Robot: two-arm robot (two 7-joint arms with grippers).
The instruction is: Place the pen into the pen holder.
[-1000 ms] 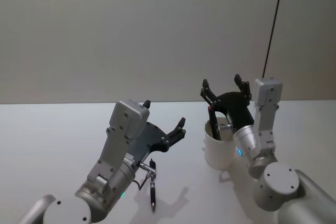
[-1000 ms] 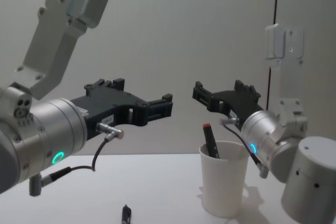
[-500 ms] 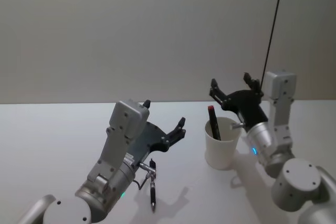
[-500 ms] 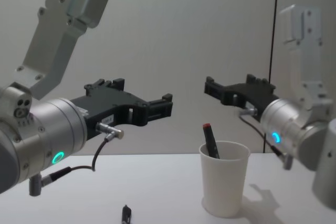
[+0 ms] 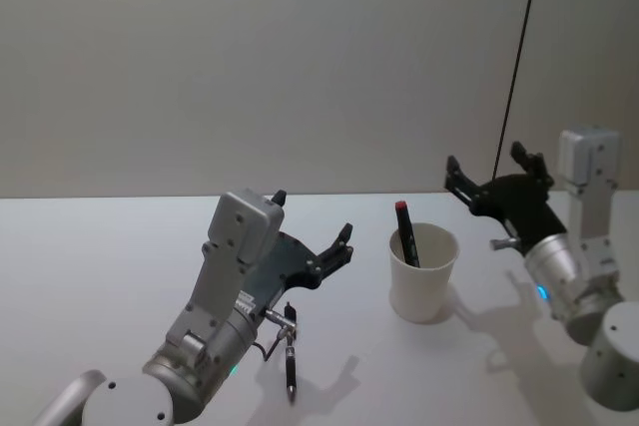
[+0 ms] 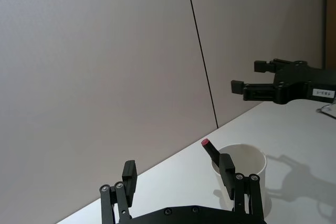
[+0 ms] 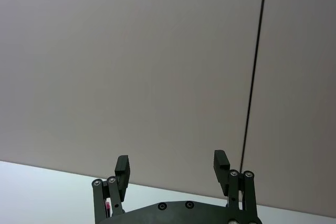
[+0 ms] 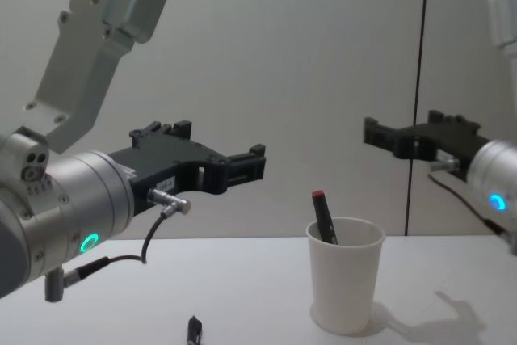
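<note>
Wall: plain grey-beige matte panelled wall point(image 5: 250, 67), upper half of frame | Seam: thin dark joint line point(image 5: 521, 57), upper right, slightly slanted | Surface: smooth white tabletop point(image 5: 100, 266), lower half | Light: soft, even; faint shadows lower right

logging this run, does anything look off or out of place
A black pen lies loose on the table under the open left gripper, outside the cup. The cup stands upright with a red-tipped pen leaning inside. The open right gripper hangs to its right. Nothing spilled.
</note>
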